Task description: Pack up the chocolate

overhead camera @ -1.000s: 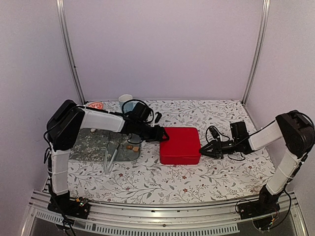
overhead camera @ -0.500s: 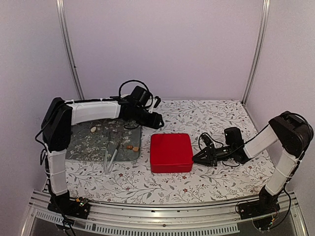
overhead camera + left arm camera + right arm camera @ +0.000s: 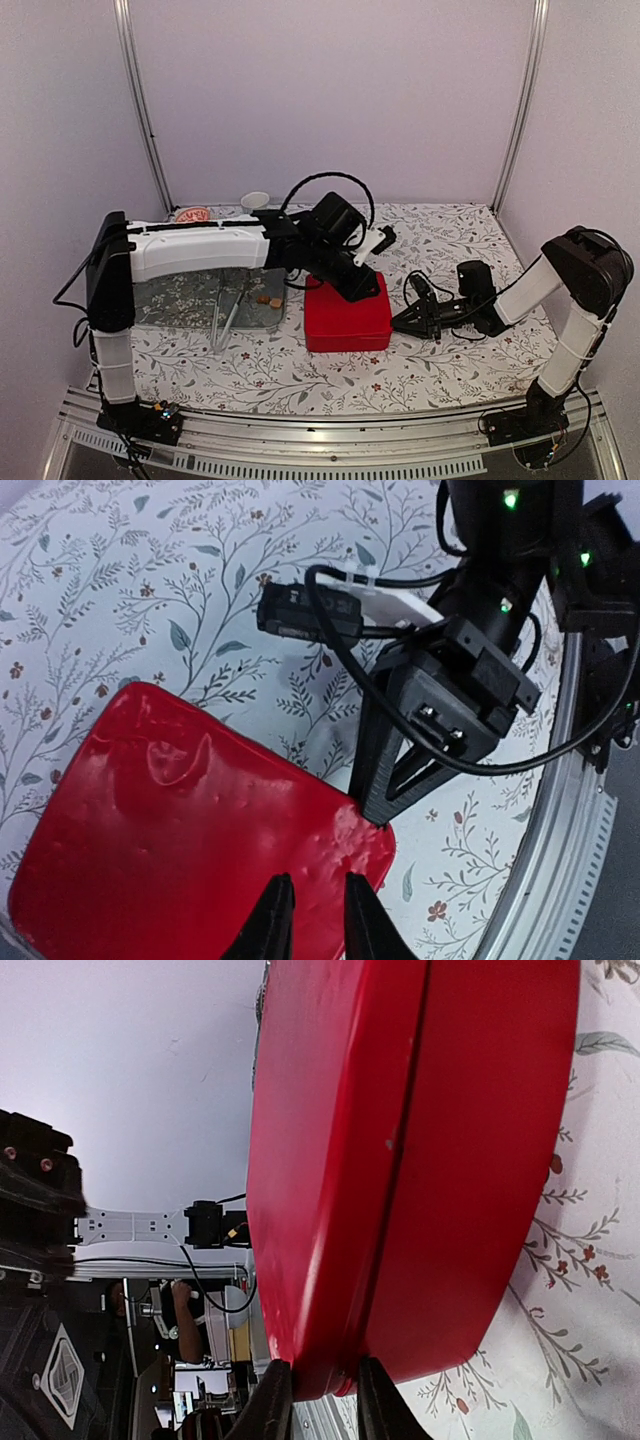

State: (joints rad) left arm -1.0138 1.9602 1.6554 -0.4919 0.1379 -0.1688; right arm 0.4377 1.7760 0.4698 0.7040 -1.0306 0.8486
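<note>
The red box (image 3: 340,318) lies shut on the flowered table, its lid (image 3: 180,820) seen from above in the left wrist view. My left gripper (image 3: 366,290) (image 3: 318,915) hovers over the lid's right corner, jaws narrowly apart with nothing between them. My right gripper (image 3: 402,322) (image 3: 320,1400) lies low on the table. It is shut on the box's right corner (image 3: 420,1140), one finger on either side of the lid seam. Two small brown chocolate lumps (image 3: 268,300) rest on the grey tray (image 3: 180,305); my left arm hides the tray's back part.
Metal tongs (image 3: 226,322) lie across the tray's front edge. A white cup (image 3: 255,200) and a pink bowl (image 3: 192,214) stand at the back left. My right arm's cables (image 3: 330,610) trail on the table beside the box.
My left arm swung from the box's back left corner to above the red box, and its jaws narrowed. The box slid toward the front left a second ago; my right gripper stays on its corner.
</note>
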